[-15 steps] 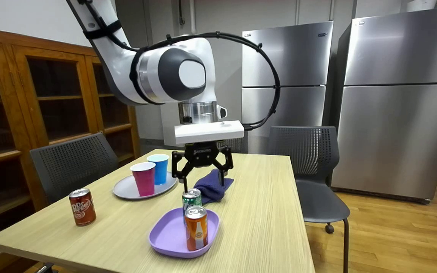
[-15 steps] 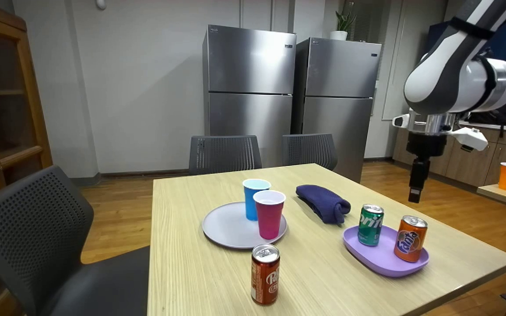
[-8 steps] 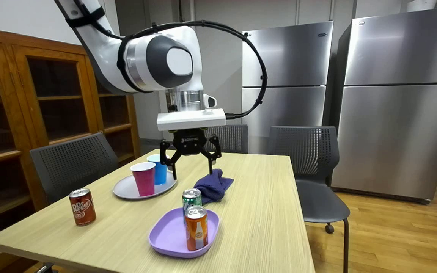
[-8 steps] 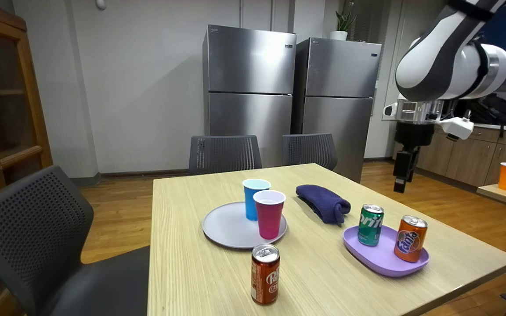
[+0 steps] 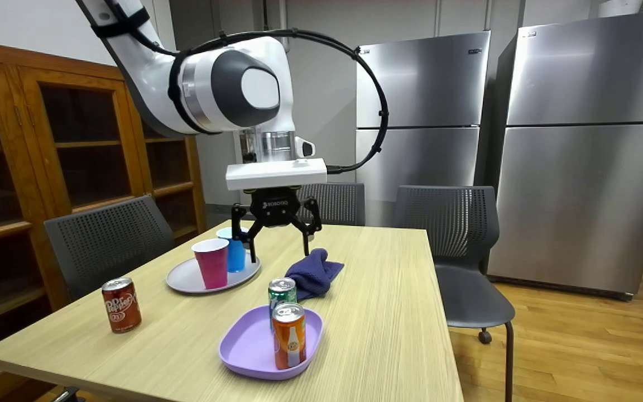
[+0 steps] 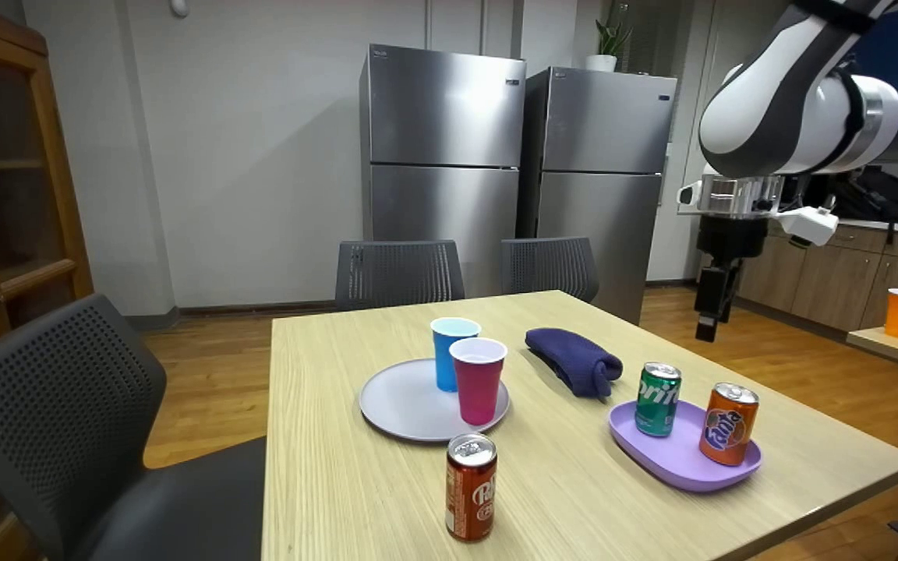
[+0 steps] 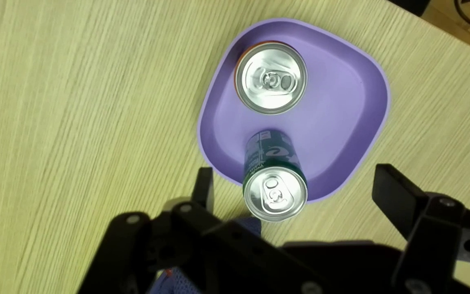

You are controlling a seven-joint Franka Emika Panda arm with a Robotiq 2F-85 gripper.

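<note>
Gripper (image 5: pixel 280 258) is released, jaws spread wide, hanging above the table (image 6: pixel 558 467). Near it, lower down: green Sprite can (image 6: pixel 658 400), upright on the purple tray (image 7: pixel 333 98). Orange Fanta can (image 5: pixel 288 340) shares that tray, just beside the Sprite, also upright; partly hides it in an exterior view. Navy cloth (image 6: pixel 574 358) lies loosely folded near the tray, on the Sprite side; gripper covers much of it in the wrist view. Farther off, gray plate (image 6: pixel 402 401) holds pink cup (image 6: pixel 478 386) and blue cup (image 6: pixel 443 362), both upright, pink one blocking part of the blue in both exterior views. Dr Pepper can (image 6: pixel 471 491) stands near the plate, well apart from the tray. Dark chair (image 6: pixel 51 421) by one table edge, steel fridges (image 6: pixel 445 109) behind.
</note>
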